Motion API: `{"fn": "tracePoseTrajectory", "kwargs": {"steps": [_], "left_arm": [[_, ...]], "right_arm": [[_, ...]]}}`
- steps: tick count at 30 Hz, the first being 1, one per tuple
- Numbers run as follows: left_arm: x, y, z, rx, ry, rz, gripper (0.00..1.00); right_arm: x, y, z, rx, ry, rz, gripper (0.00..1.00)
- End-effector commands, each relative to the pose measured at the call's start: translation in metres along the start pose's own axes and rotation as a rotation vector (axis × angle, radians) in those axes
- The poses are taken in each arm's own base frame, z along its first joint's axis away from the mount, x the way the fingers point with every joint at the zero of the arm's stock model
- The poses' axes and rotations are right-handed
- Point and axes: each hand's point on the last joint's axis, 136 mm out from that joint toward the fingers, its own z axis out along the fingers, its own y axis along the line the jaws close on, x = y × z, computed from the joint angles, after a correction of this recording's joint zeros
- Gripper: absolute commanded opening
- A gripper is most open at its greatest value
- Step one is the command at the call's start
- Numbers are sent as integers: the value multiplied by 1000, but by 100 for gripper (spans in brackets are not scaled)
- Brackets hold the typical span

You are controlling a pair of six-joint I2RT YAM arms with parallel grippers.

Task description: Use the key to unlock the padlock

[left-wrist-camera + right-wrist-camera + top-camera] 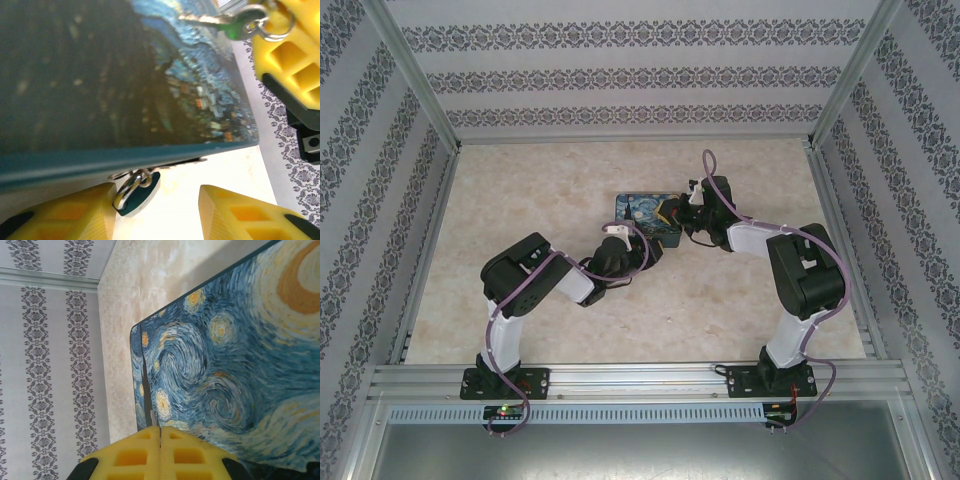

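Holding the key [210, 20] over the tin [100, 75] in your clenched right tool [160, 429], you are seemingly lining up; the released left tool [160, 200] is straddling the padlock [145, 196] at the tin's edge, mid-surface. Next: steadying it.

Diffuse, even light; faint soft shadows on the pale desk [520, 190]. Left wrist view: starry-night tin [100, 75] dark and blurred, left fingers [65, 215] out of focus, desk overexposed. Right wrist view bright, sharp.

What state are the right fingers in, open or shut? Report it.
Shut. The yellow right fingers press together along a thin seam, with no gap. Whether they pinch anything: cannot tell.
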Motion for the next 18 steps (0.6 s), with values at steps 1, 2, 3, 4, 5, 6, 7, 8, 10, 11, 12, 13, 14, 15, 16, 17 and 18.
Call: {"fn": "tracePoseTrajectory", "kwargs": {"steps": [1,2,3,4,5,6,7,8,10,11,12,13,14,15,16,17,18], "left_arm": [[2,1,8,3,-26,-46,46],[2,3,9,-3,-28,-49,45],[2,4,10,-8,-30,-53,44],[2,5,10,-10,-29,-53,43],[2,6,11,-12,-28,-51,42],[3,6,12,-14,-27,-51,41],[3,6,13,-12,-24,-48,40],[3,6,13,-13,-23,-46,39],[3,5,14,-13,-21,-43,35],[3,4,14,-13,-20,-40,34],[3,4,15,-12,-19,-39,32],[3,4,15,-12,-20,-38,29],[2,3,15,-10,-21,-38,25],[2,2,15,-6,-21,-36,23],[1,1,15,-2,-22,-33,22],[1,-1,15,4,-24,-32,22],[0,-3,14,12,-26,-29,22]], "right_arm": [[0,-3,0,-14,8,1,0],[1,-3,0,-13,8,3,0],[1,-4,0,-11,10,5,0],[1,-4,0,-11,10,4,0],[1,-5,0,-10,9,4,0],[1,-6,0,-9,9,6,0],[1,-6,0,-9,12,7,0],[1,-7,1,-8,11,7,0],[1,-7,1,-7,11,8,0],[1,-8,1,-6,11,9,0],[1,-8,1,-7,12,9,0],[1,-8,1,-7,12,10,0],[1,-8,2,-7,13,12,0],[0,-8,2,-8,12,10,0],[1,-9,2,-6,12,10,0],[1,-8,2,-8,13,11,0],[1,-8,2,-7,15,11,0]]}}
